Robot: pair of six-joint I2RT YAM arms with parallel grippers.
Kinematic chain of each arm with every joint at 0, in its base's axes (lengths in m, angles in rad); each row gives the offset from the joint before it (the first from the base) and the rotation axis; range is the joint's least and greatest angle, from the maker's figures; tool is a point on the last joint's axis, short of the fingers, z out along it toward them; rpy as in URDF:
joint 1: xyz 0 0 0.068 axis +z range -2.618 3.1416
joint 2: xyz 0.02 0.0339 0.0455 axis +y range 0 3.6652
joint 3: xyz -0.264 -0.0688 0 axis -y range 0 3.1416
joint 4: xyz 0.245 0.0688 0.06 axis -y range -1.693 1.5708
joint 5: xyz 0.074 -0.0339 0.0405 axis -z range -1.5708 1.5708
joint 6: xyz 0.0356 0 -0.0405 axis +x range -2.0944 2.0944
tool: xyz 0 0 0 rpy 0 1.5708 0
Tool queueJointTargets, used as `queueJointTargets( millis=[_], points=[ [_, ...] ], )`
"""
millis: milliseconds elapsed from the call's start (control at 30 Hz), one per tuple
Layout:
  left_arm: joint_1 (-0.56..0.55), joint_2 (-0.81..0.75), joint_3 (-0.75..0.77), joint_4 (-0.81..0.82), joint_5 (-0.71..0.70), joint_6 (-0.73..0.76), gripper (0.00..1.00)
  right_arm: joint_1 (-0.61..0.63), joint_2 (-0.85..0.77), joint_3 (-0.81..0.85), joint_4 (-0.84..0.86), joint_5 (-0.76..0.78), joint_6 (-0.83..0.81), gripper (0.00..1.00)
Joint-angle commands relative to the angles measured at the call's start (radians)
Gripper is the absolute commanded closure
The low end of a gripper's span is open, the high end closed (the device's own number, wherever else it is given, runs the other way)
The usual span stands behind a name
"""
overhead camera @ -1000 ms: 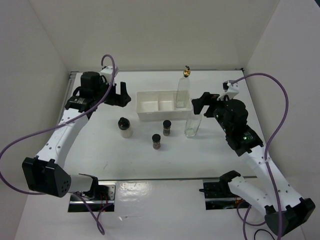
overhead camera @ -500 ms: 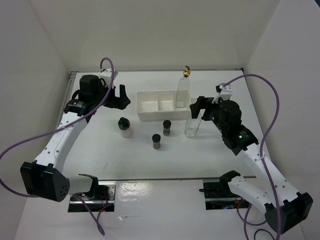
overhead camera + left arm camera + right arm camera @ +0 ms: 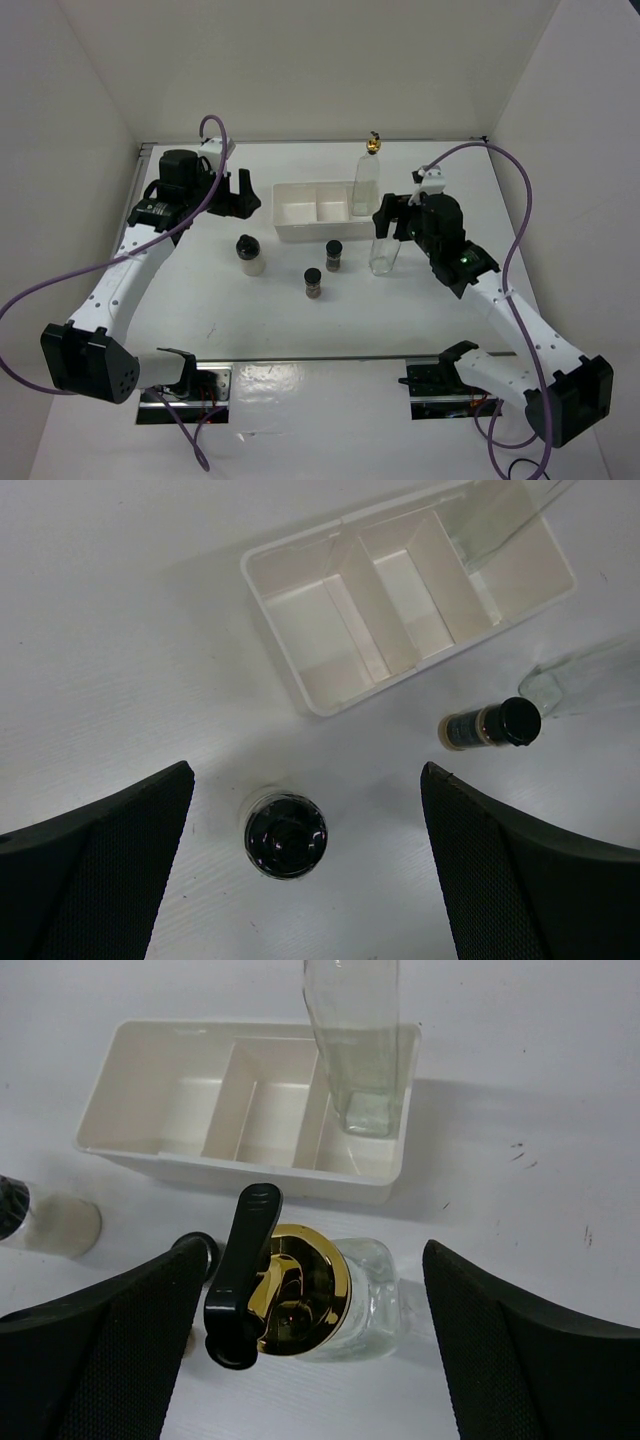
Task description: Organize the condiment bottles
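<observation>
Leftward, toward 9 o'clock, the right arm has swung since the earlier frame, bringing the right end effector [image 3: 392,213] over the loose bottle [image 3: 383,256]; the left arm has barely shifted. The right fingers stand spread wide on either side of the gold pourer [image 3: 300,1285], touching nothing. They seem lined up to pinch the bottle's top, at the slick metal cap with its black lever, rather than the flat glass shoulders.

The loose bottle stands on the counter [image 3: 200,310], just beside the tray [image 3: 290,232] at its 5 o'clock. The twin bottle [image 3: 365,188] already stands in the tray's 3 o'clock compartment, so the loose one probably belongs next to it.

The left end effector [image 3: 234,194] is likewise spread and holds nothing. It hangs at 11 o'clock of the white jar [image 3: 250,255], which sits between its fingers in the wrist view.

Both bottles are clear, hard, square-sided glass. The white jar and the dark jars [image 3: 334,256] [image 3: 313,283] are round with black caps. The tray looks like matt white plastic with thin dividers.
</observation>
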Motion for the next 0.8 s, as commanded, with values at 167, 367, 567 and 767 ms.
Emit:
queueJointTargets(
  millis=[167,367,567,767],
  points=[
    [-0.003,-0.020,0.013,0.037,-0.002,0.005,0.00,0.009,0.037,0.024,0.070,0.028,-0.020,0.24],
    [-0.003,-0.020,0.013,0.037,-0.002,0.005,0.00,0.009,0.055,0.025,0.070,0.048,-0.038,0.36],
    [-0.003,-0.020,0.013,0.037,-0.002,0.005,0.00,0.009,0.055,0.043,0.070,0.046,-0.048,0.56],
    [-0.003,-0.020,0.013,0.037,-0.011,0.005,0.00,0.009,0.055,0.101,0.020,0.057,-0.086,0.80]
  ],
)
